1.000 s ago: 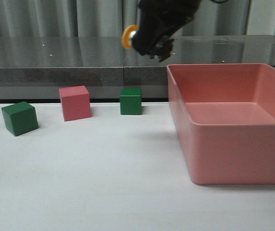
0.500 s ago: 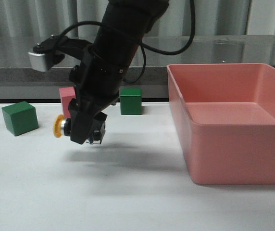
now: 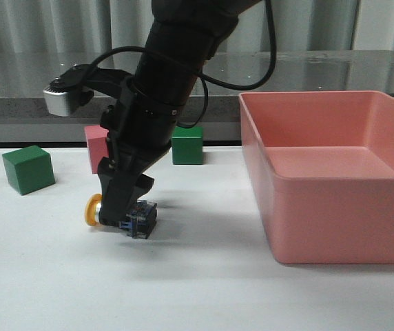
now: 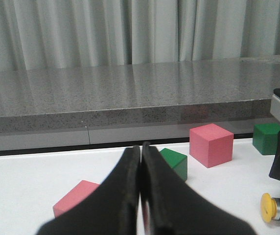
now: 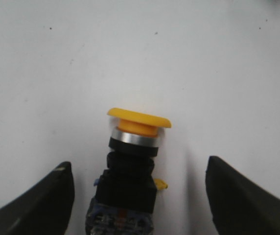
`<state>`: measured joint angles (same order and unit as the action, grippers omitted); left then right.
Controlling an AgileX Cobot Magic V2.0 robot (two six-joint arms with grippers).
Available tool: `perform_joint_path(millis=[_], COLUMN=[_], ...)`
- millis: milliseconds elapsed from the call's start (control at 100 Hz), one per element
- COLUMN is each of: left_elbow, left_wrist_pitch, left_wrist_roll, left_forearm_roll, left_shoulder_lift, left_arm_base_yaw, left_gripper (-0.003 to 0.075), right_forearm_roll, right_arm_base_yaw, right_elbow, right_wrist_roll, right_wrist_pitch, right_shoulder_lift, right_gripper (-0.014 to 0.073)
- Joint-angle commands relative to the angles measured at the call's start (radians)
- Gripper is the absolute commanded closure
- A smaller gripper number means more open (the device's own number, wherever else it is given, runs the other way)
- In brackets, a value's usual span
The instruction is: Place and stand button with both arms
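Observation:
The button [image 3: 140, 218] lies on its side on the white table, its yellow cap [image 3: 91, 210] pointing left and its blue base to the right. My right gripper [image 3: 121, 207] reaches down over it. In the right wrist view the button [image 5: 132, 171] lies between the two fingers [image 5: 57, 196] of my right gripper [image 5: 139, 166], which are spread wide with a gap on each side. My left gripper [image 4: 141, 149] is shut and empty, well above the table. From there the button [image 4: 277, 209] shows far off to one side.
A large pink bin [image 3: 328, 207] stands at the right. A green cube [image 3: 28, 169], a pink cube [image 3: 100, 148] partly behind the arm and a second green cube [image 3: 187, 145] stand along the back. Another pink cube [image 4: 74, 198] lies near my left gripper.
The right arm came down and to the left from high up with the button. The button went from hanging in the air to lying on the table.

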<state>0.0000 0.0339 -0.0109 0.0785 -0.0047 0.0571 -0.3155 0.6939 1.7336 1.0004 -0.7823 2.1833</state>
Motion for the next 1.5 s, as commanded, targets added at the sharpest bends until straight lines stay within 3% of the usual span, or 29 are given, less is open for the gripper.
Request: perform_joint_path(millis=[0,70,80,210,510,660,1020,1240,1490], left_elbow=[0.046,0.046,0.046,0.046,0.046,0.046,0.046,0.046,0.046], left_wrist_pitch=[-0.079,-0.079,-0.079,-0.079,-0.079,-0.079,-0.079,-0.079,-0.079], left_wrist_roll=[-0.005,-0.005,-0.005,-0.005,-0.005,-0.005,-0.005,-0.005,-0.005], left_forearm_roll=[0.002,0.002,0.002,0.002,0.002,0.002,0.002,0.002,0.002], left_shoulder_lift=[-0.03,-0.03,-0.03,-0.03,-0.03,-0.03,-0.03,-0.03,-0.03], left_arm_base_yaw=[0.0,0.0,0.0,0.0,0.0,0.0,0.0,0.0,0.0], left_gripper=[0.074,0.074,0.074,0.074,0.074,0.074,0.074,0.074,0.074], right_forearm_roll=[-0.022,-0.021,-0.021,-0.021,0.02,0.043,0.043,0.042,-0.001], right_arm_base_yaw=[-0.007,-0.016,-0.017,-0.055,-0.251,-0.368,-0.593,-0.62,-0.62], right_elbow=[0.031,0.031,0.031,0.031,-0.056,-0.29,-0.918,-1.147,-1.251], right_wrist_roll=[-0.046,-0.103,-0.112,-0.168,-0.423,-0.519,-0.546,-0.554,-0.554], right_wrist_pitch=[0.004,0.002,0.001,-0.02,-0.025,0.083,0.368,0.37,0.259], right_shoulder_lift=[-0.11,-0.156,-0.162,-0.275,-0.584,-0.769,-1.274,-1.583,-1.845], right_gripper=[0.0106,0.0254,0.0311,0.0671,0.0655,0.0655,0.0655,0.0655,0.0655])
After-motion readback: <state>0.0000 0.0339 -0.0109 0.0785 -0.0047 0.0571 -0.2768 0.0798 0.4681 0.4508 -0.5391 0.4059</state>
